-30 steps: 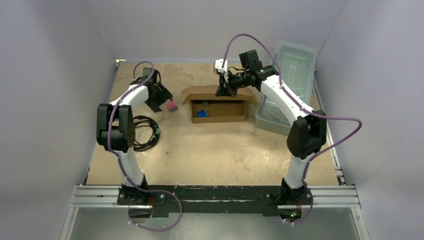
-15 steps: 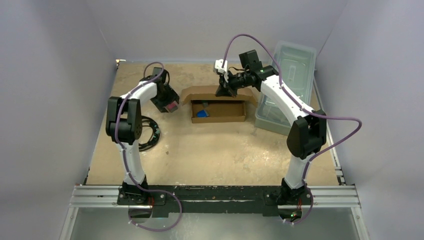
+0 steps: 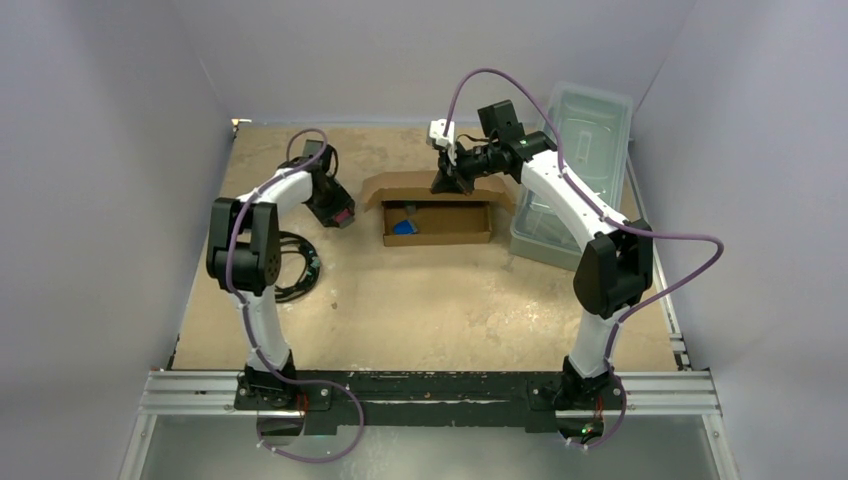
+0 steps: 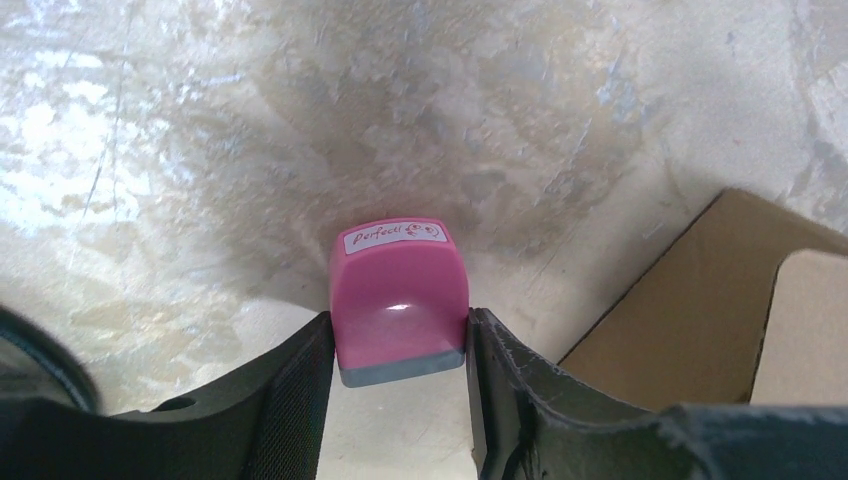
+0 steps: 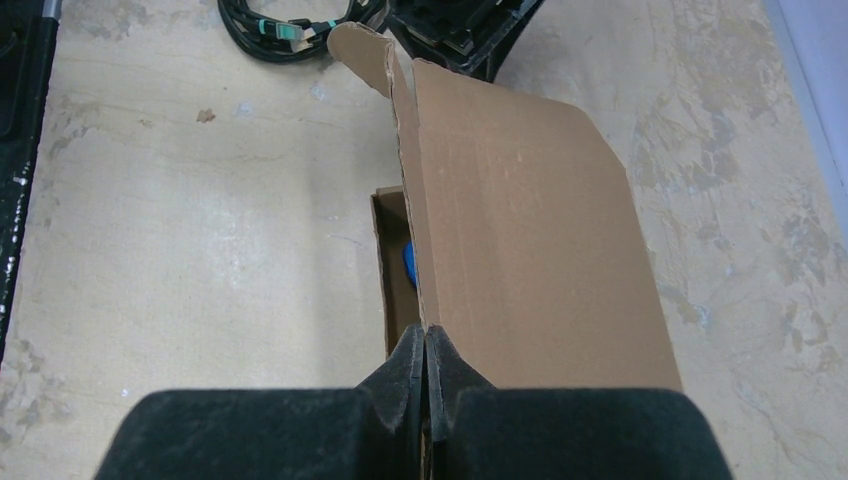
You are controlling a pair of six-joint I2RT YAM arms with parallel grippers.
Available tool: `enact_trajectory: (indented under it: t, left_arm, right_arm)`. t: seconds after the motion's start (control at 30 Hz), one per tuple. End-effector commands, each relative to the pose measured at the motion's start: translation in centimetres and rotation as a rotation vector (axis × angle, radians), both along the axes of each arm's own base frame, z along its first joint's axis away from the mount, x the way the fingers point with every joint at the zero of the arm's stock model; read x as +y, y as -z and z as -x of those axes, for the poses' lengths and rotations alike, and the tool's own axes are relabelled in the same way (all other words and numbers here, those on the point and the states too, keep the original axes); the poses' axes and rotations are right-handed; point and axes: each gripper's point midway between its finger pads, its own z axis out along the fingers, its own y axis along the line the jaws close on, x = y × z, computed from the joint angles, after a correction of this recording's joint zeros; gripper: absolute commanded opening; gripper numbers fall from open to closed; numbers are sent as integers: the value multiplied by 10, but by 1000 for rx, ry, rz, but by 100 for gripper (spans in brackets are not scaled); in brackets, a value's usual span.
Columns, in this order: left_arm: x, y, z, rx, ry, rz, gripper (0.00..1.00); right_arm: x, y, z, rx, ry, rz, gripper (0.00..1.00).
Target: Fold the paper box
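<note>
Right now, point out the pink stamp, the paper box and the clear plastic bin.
pink stamp (image 4: 400, 300), left wrist view, on its glossy pink top.
paper box (image 5: 520, 240), right wrist view, middle of its raised flap.
clear plastic bin (image 3: 595, 128), top external view, bare top near its far end.

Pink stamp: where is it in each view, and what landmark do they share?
Top external: pink stamp, left of centre, beside the cardboard box.
Left wrist: stamp at centre, box at right.
Right wrist: not in it; box fills the middle.
Shared landmark: the cardboard box.
</note>
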Motion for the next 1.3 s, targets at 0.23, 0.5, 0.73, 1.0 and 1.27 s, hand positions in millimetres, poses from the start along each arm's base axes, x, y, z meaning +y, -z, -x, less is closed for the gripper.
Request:
enact_trajectory:
  t: [0.23,0.5,0.73,1.0,1.27]
  left_arm:
    - [-31,-87,31,-409,238,271,23]
    - [-89,-131,79,-825,496,775,18]
    - [-116,-147,86,-906,533,932,18]
    - [-138,-138,73,-891,454,1070,27]
    - [-142,-120,47,-849,375,935,43]
  right_arm:
    - [1,-14,7,-27,-13,-20,0]
    - [0,-16,7,-33,-10,-19,0]
    - [0,-14,6,-29,-9,-17,0]
    - [0,-13,6,-27,-9,-15,0]
    - [0,-12,6,-23,-10,-14,0]
